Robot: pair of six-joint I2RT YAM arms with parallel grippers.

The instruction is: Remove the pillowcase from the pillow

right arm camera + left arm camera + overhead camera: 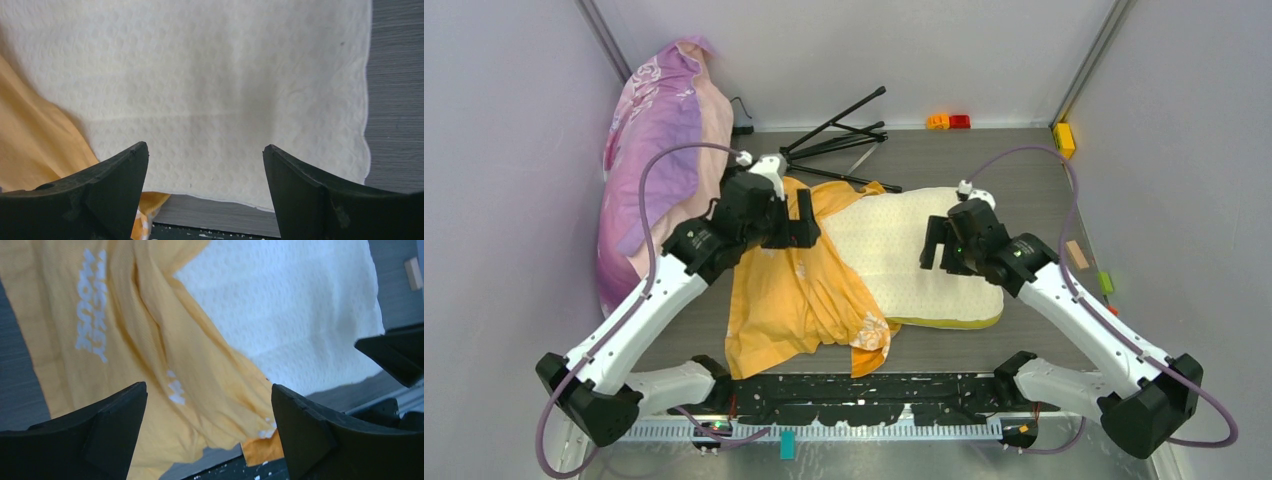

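The orange pillowcase (796, 290) lies crumpled on the table's left-centre, draped over the left edge of the cream-white quilted pillow (904, 250). Most of the pillow is bare, with its yellow-olive band along the near edge. My left gripper (792, 228) hovers open and empty above the pillowcase's far part; in the left wrist view the pillowcase (150, 350) with white lettering and the pillow (290, 305) lie below the open gripper (210, 395). My right gripper (936, 250) hovers open and empty over the pillow's middle; in the right wrist view the pillow (210, 85) fills the frame above the gripper (205, 155).
A pink-purple floral pillow (659, 150) leans against the left wall. A folded black tripod (844, 140) lies at the back. Small coloured blocks (949, 122) sit at the far wall, a yellow block (1064, 138) and small pieces (1076, 254) along the right wall.
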